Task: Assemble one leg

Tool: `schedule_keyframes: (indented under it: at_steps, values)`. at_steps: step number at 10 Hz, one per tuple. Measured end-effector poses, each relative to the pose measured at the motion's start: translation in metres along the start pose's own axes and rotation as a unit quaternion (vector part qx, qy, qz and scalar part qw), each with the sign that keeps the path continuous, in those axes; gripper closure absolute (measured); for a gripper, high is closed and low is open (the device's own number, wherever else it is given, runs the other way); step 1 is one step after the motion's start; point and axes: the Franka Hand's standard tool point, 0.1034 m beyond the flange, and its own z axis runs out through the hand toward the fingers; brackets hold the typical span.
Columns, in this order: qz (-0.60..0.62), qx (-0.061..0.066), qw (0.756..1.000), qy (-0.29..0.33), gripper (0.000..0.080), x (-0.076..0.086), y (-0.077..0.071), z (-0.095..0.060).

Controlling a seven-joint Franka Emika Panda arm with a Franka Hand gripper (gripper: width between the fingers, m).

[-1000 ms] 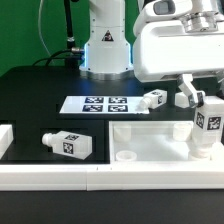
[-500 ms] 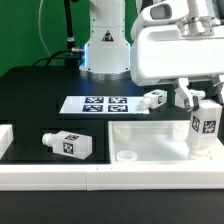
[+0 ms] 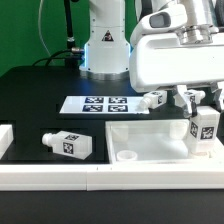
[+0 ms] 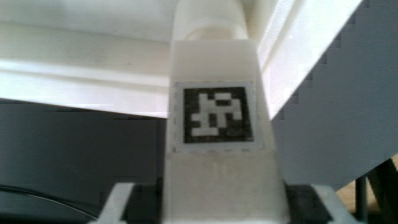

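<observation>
Tabletop (image 3: 40,100) black, green backdrop (image 3: 25,30), marker board (image 3: 100,104) flat, leg (image 3: 205,128) btwn fingers (image 3: 185,99)

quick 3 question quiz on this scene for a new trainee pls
1. True or false: the gripper is shut on a small white chunky plastic leg and holds it upright.
2. How many other legs lie on their sides on the black table?
3. Where is the held leg? A: over the marker board. B: at the exterior view's right end of the large flat white square panel. C: flat on the table.

Key
1. True.
2. Three: one at the exterior view's left, two behind the panel.
3. B.
</observation>
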Motion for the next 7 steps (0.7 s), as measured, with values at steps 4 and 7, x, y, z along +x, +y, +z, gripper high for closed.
schedule_keyframes:
  at_steps: [4, 7]
  values:
    - [0.000, 0.000, 1.000, 0.000, 0.0296, -0.0001, 0.0000, 0.0001]
    - [0.001, 0.002, 1.000, -0.013, 0.0158, -0.0007, -0.0003, -0.0004]
